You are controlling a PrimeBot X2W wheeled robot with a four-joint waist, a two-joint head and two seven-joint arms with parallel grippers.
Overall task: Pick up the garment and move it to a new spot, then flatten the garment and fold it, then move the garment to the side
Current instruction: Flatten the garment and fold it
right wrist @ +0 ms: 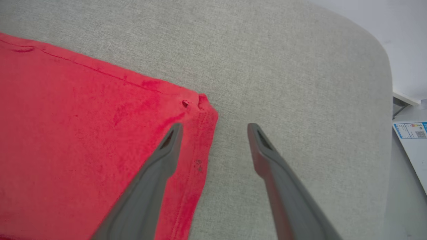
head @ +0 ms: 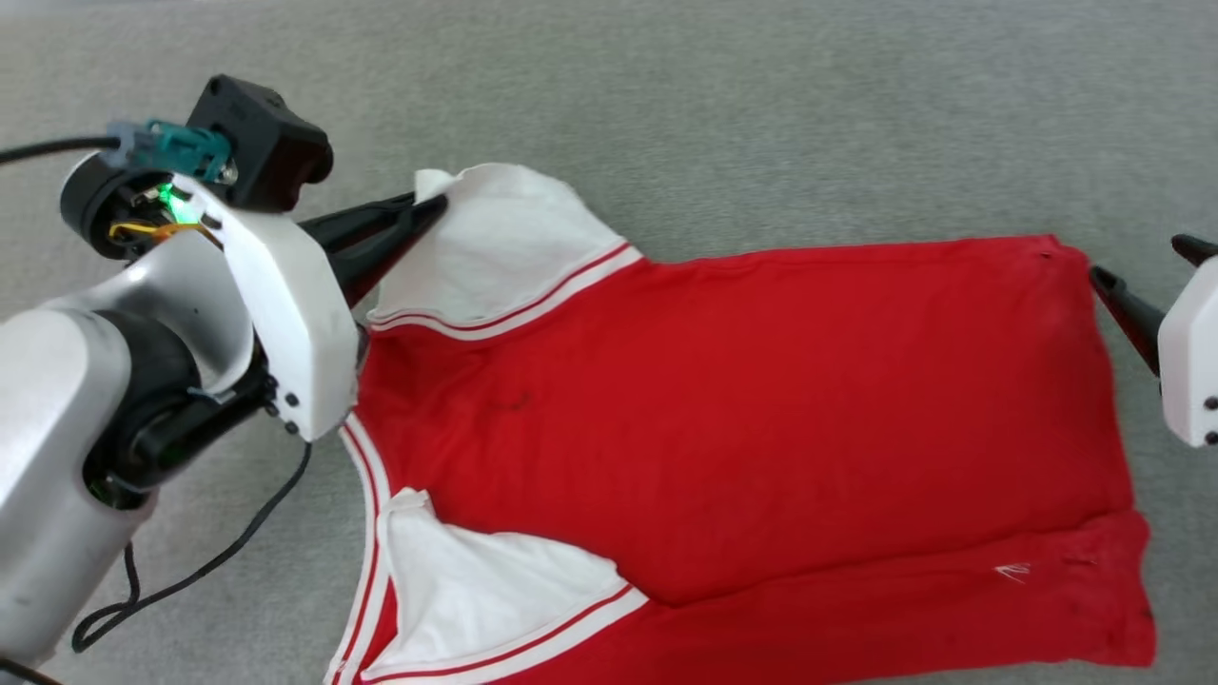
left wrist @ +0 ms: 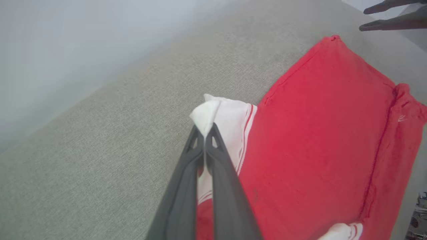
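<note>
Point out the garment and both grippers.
garment (head: 742,400), head view, red middle.
left gripper (left wrist: 205,131), left wrist view, shut fingertips pinching the garment's white corner.
right gripper (right wrist: 215,127), right wrist view, midway between open fingertips.

We lose the lower white sleeve (head: 476,599) and striped neckline (head: 366,533) of the garment (head: 742,409) past the head view's bottom edge, the left arm (head: 285,314) covers part of that neckline, the right gripper (head: 1136,257) beside the garment's hem (head: 1099,381) is cut by the frame edge, and tiny dark marks (right wrist: 198,164) near that hem are unreadable.
</note>
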